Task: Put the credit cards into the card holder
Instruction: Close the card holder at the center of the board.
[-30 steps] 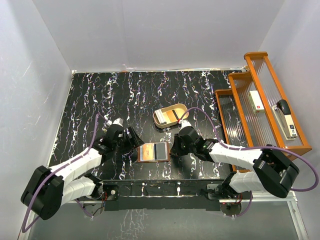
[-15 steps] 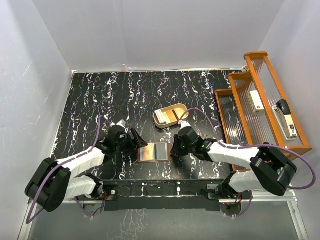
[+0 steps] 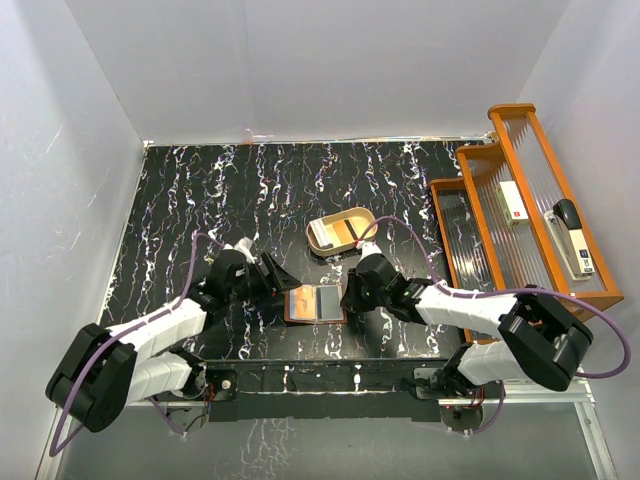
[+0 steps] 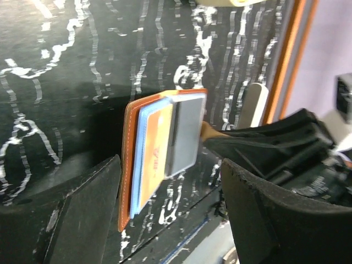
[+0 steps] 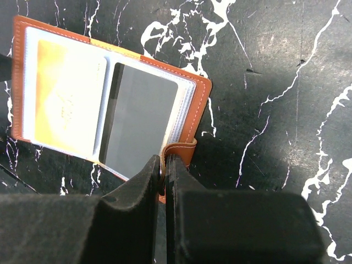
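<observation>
Top view: the card holder (image 3: pixel 315 303) lay open on the table (image 3: pixel 200 190) near its front edge. Both arms reached low and inward to it.

Left wrist view: the left gripper (image 4: pixel 170 165) held its jaws wide, straddling the holder. Of the credit cards, the orange card (image 4: pixel 157 159) and the grey card (image 4: pixel 186 129) sat in its pockets.

Right wrist view: the right gripper (image 5: pixel 165 165) had its jaws pinched on the closure tab (image 5: pixel 180 151). Insertion appeared complete. The next move probably called for closing the holder.

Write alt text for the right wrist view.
Right gripper pinched shut on the strap tab of the open brown card holder on a black marbled table. Orange card in its left half, grey card in its right.
</observation>
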`<state>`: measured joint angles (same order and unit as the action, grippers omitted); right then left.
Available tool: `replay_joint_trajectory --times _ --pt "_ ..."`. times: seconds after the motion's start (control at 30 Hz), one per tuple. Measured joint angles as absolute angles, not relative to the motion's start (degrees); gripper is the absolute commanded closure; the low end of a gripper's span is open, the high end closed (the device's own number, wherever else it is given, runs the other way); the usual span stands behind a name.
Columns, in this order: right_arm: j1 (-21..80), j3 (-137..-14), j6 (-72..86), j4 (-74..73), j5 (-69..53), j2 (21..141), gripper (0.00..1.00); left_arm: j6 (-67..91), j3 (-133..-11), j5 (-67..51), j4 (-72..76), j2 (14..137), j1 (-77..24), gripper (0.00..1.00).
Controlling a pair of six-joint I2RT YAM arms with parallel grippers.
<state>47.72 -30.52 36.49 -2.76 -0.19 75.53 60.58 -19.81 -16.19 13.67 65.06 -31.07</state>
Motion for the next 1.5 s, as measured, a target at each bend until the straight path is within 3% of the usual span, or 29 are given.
replay_joint_trajectory --times 0.4,0.53,0.7,0.97,1.1,1.17,1.23,1.37,1.43,1.5 --pt "47.7 -28.3 35.9 4.0 -3.4 76.2 1.0 67.8 -16.9 -22.6 27.9 65.4 -33.1 0.41" --pt "47.7 -28.3 34.9 5.2 -4.8 76.2 1.0 67.5 -17.6 -22.8 29.8 67.0 -35.8 0.39" --pt "47.7 -28.3 34.5 5.3 -5.1 76.2 0.82 65.8 -20.3 -23.7 30.9 72.4 -37.8 0.37" --pt "47.7 -28.3 34.9 0.1 -3.1 74.2 0.74 61.9 -23.4 -24.2 29.1 78.6 -38.2 0.48" --pt "47.7 -28.4 35.9 -2.1 -2.5 71.3 0.68 59.7 -25.9 -23.0 25.9 78.7 -38.4 0.69" --pt "47.7 -28.4 36.6 -2.7 -2.2 69.3 0.67 58.4 -27.2 -22.1 23.9 78.7 -38.4 0.72" --pt "47.7 -28.4 37.6 -2.8 -1.9 67.7 0.66 57.5 -28.2 -21.7 22.6 79.1 -38.4 0.72" --pt "47.7 -28.4 39.2 -2.8 -1.6 66.3 0.62 56.0 -29.1 -21.2 20.3 80.4 -38.4 0.51" --pt "47.7 -28.4 39.7 -2.8 -1.5 66.3 0.61 55.6 -29.4 -21.2 19.4 80.9 -38.4 0.54" --pt "47.7 -28.4 40.6 -2.8 -1.5 66.3 0.61 55.5 -29.5 -21.3 19.1 81.3 -38.4 0.65"
